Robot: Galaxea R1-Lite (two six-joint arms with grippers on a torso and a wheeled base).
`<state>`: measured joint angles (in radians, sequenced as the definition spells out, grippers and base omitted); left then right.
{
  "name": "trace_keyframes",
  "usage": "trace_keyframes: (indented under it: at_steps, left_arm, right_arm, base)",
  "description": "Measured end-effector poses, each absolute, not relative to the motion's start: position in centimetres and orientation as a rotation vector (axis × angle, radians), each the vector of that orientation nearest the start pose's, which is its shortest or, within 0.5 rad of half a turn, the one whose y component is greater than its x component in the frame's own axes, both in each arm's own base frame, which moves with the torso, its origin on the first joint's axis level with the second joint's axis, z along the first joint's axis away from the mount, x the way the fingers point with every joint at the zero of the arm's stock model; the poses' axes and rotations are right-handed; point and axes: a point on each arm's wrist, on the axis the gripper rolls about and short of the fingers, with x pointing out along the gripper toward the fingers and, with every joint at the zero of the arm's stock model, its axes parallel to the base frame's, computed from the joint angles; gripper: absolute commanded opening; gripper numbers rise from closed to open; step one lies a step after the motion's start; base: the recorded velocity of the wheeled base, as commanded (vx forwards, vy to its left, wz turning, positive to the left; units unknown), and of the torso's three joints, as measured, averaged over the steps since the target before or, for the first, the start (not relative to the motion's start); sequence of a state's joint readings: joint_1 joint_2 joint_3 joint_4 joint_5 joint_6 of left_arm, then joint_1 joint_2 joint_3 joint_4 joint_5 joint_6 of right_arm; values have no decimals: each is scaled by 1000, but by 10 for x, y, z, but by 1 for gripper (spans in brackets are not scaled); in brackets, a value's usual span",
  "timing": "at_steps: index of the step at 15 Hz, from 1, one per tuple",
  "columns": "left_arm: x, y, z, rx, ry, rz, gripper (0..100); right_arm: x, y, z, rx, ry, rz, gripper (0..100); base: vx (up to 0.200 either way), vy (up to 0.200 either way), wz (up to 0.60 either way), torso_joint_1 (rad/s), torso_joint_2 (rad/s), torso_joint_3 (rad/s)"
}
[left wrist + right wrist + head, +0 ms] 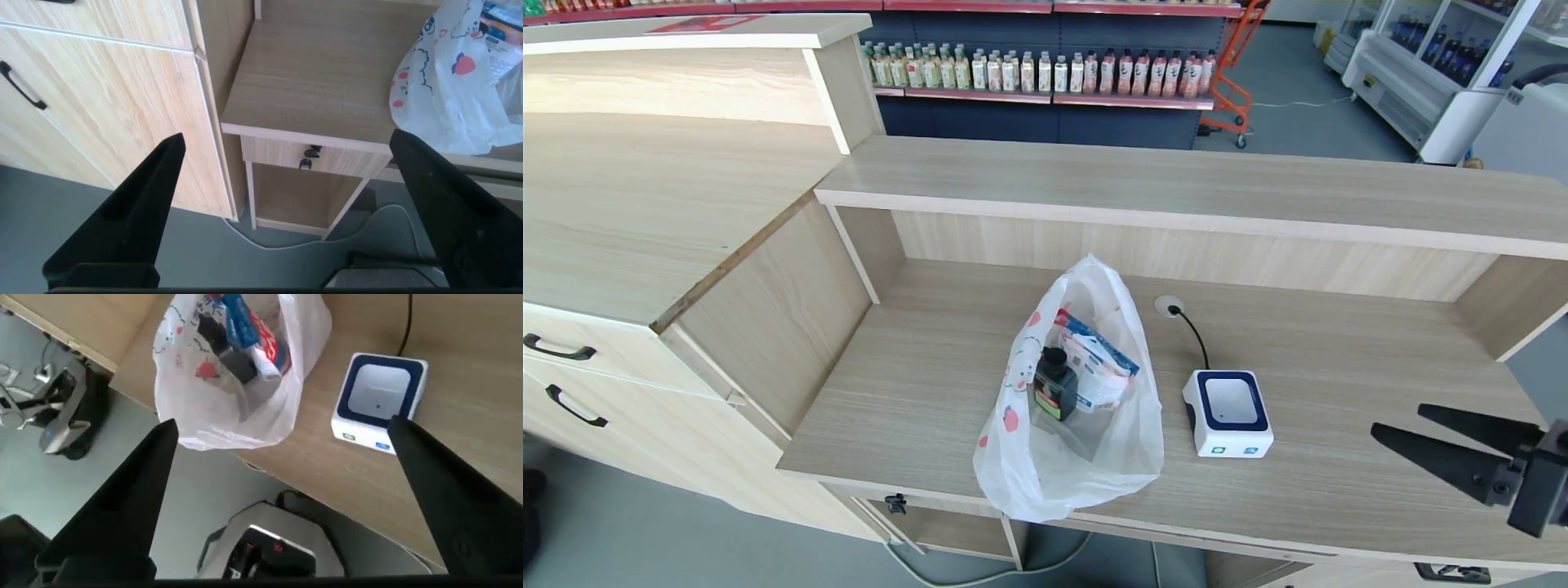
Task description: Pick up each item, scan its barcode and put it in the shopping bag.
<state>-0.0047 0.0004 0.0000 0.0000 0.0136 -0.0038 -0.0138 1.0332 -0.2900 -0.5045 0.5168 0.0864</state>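
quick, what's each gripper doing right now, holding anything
left gripper: open, holding nothing
right gripper: open, holding nothing

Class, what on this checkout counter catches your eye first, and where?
The white plastic shopping bag with red prints stands open on the pale wooden counter, holding a dark bottle and a blue-and-white packet. Beside it, to the robot's right, sits a white-and-navy barcode scanner; the black right gripper hovers open farther right.

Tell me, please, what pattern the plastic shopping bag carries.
The white plastic shopping bag has red fruit-like prints; clearest in left wrist view.
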Motion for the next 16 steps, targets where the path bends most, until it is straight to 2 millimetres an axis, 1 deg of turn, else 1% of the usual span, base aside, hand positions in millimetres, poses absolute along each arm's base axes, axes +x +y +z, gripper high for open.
trace_keyframes:
  at_steps: [2, 3, 5, 6, 8, 10, 16]
  left_arm:
    - [-23, 0, 75, -4, 0, 9, 100]
    - [-23, 0, 75, -4, 0, 9, 100]
    - [-23, 0, 75, -4, 0, 9, 100]
    - [-23, 0, 75, -4, 0, 9, 100]
    - [-23, 0, 75, -4, 0, 9, 100]
    - [-23, 0, 75, -4, 0, 9, 100]
    - [-23, 0, 75, -4, 0, 9, 100]
  right_arm:
    - [66, 5, 149, 114, 229, 332, 100]
    - [43, 5, 137, 99, 210, 257, 100]
    - [9, 4, 112, 65, 144, 154, 100]
    - [-2, 4, 102, 51, 112, 124, 100]
    - [-15, 1, 85, 31, 59, 28, 100]
    - [-20, 0, 77, 17, 44, -36, 100]
    - [-23, -1, 75, -2, -3, -36, 100]
  base:
    - [0, 0, 0, 0, 0, 0]
    - [0, 0, 0, 0, 0, 0]
    - [0, 0, 0, 0, 0, 0]
    - [0, 0, 0, 0, 0, 0]
    - [0, 0, 0, 0, 0, 0]
    - [0, 0, 0, 0, 0, 0]
    - [0, 0, 0, 0, 0, 0]
